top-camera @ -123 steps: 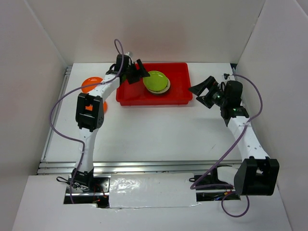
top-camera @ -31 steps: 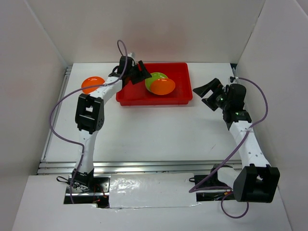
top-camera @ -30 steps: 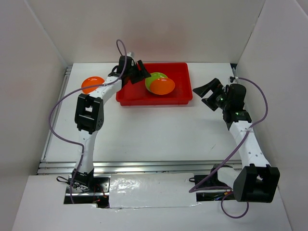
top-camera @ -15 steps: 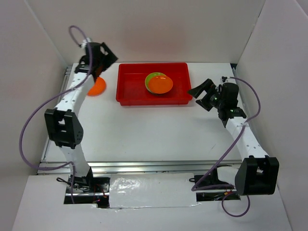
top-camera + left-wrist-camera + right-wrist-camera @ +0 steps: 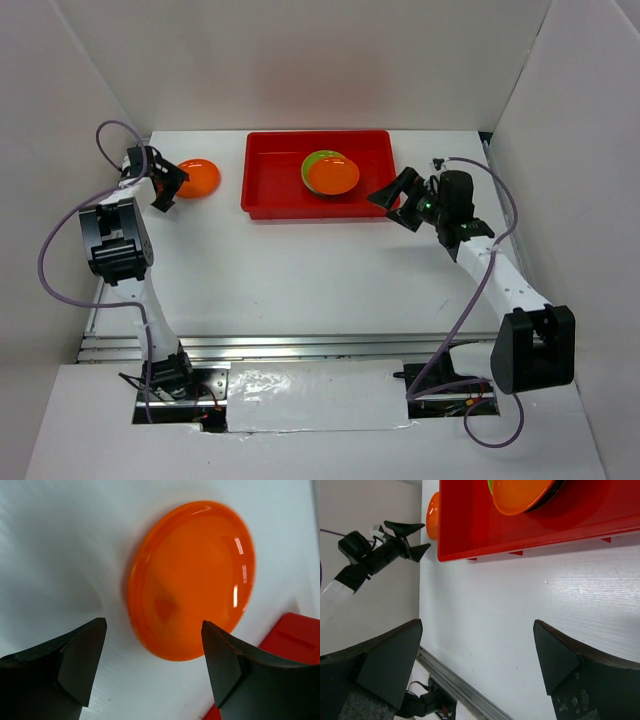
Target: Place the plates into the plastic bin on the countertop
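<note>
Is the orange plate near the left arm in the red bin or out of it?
Out. The orange plate lies on the countertop, left of the plastic bin, framed by the open left gripper.

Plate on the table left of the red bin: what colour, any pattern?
Plain glossy orange, no pattern. The plate shows best in the left wrist view.
</note>
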Controlling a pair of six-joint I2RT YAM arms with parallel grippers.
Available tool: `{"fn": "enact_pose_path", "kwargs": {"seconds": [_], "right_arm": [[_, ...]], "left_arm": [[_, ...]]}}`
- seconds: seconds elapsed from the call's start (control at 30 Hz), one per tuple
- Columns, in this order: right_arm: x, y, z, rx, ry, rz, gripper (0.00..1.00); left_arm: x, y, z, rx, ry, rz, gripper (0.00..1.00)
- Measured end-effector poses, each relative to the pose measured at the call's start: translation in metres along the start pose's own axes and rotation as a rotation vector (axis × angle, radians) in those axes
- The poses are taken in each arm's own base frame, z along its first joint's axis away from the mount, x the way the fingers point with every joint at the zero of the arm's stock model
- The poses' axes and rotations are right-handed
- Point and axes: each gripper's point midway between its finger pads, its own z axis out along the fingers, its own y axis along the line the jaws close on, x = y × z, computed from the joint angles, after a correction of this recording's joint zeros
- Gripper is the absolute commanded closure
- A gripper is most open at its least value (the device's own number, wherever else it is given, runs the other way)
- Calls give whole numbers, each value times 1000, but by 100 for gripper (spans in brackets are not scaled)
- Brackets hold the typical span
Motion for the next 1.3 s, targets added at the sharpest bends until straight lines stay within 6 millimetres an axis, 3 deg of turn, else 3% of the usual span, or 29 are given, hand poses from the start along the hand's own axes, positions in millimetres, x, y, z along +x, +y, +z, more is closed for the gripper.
{"fn": "enact_pose_path", "kwargs": {"seconds": [0.1, 0.23, 0.33, 0.47, 0.5, 0.63, 0.73, 0.9, 1.0, 1.1, 1.17, 1.3], "right_arm": [[2, 1, 1, -6, 7, -12, 0], [2, 0, 3, -5, 10, -13, 0], [2, -1, 5, 0, 14, -9, 0], [3, -4, 7, 6, 20, -5, 0], [4, -4, 8, 6, 22, -4, 0], [5, -6, 10, 7, 31, 0, 0], [6, -7, 11, 9, 37, 3, 0], [6, -9, 12, 12, 40, 6, 0], [3, -6, 12, 7, 34, 3, 0], [-1, -6, 12, 6, 22, 2, 0], [-6, -7, 11, 14, 4, 8, 0], [-21, -5, 2, 33, -72, 12, 0]], "left_arm": [[-10, -14, 0, 47, -27, 1, 17], [-10, -10, 9, 44, -25, -9, 44], [1, 3, 15, 15, -1, -29, 47], [1, 4, 16, 16, -3, -37, 49], [1, 4, 16, 16, -3, -37, 53], [3, 7, 23, -2, 4, -55, 85], [-4, 0, 29, 11, -6, -67, 100], [-9, -1, 24, 10, -32, -99, 100], [-6, 12, -6, -30, -77, -106, 100], [-2, 21, -61, -77, -159, -55, 100], [-4, -7, -99, -22, -231, 9, 100], [13, -112, -168, 241, -294, 166, 100]]}}
